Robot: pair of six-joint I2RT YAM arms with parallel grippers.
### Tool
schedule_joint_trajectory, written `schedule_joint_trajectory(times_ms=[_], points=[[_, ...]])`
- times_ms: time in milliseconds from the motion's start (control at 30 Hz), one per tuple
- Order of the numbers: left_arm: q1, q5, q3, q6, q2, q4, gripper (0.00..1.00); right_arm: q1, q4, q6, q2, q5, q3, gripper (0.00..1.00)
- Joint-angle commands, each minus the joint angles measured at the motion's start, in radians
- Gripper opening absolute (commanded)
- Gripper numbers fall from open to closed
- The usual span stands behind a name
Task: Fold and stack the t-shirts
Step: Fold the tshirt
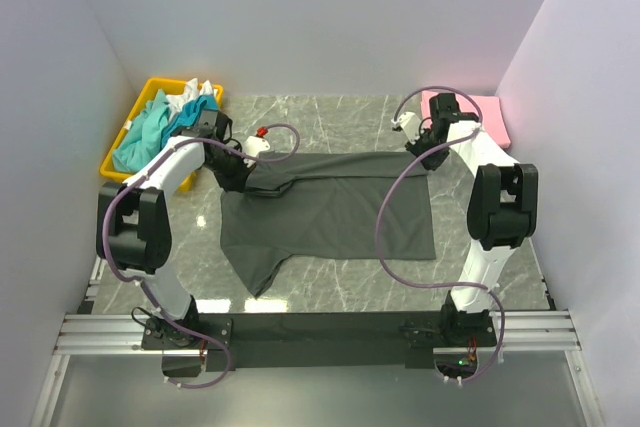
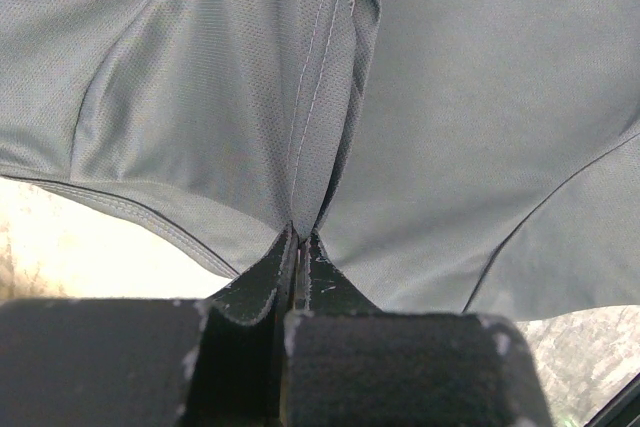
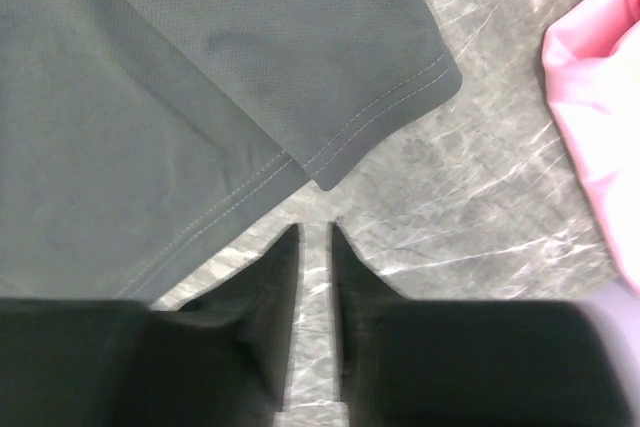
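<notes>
We are folding the grey t-shirt (image 1: 340, 212), centre frame: left gripper (image 2: 300, 237) pinching it, right gripper (image 3: 315, 232) narrowly parted, empty. Next, probably, our right closes on the shirt's corner.

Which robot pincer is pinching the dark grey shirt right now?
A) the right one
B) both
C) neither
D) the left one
D: the left pincer is shut on a fold of the dark grey shirt, while the right pincer sits slightly open over the bare table, just off the shirt's corner.
</notes>
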Motion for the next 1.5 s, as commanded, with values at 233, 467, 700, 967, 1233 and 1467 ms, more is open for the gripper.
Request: schedule_joint_trajectory(times_ms=[233,467,700,967,1233,1467], points=[[0.004,0.038,0.055,0.006,0.033,0.002,0.01,0.036,0.081,-0.019,0.022,0.045,-0.027,0.40],[0.004,0.039,0.050,-0.002,0.050,0.011,0.01,0.048,0.110,-0.031,0.074,0.070,-0.031,0.33],[0.004,0.036,0.061,-0.002,0.067,0.011,0.01,0.049,0.104,-0.037,0.106,0.072,-0.033,0.35],[0.004,0.036,0.064,-0.004,0.073,0.015,0.01,0.049,0.132,-0.039,0.123,0.098,-0.035,0.20],[0.010,0.059,0.106,-0.019,0.067,-0.026,0.01,0.043,0.107,-0.039,0.079,0.087,-0.018,0.00],[0.036,0.056,0.116,-0.005,0.030,-0.064,0.01,0.034,0.037,-0.037,0.011,0.039,0.004,0.00]])
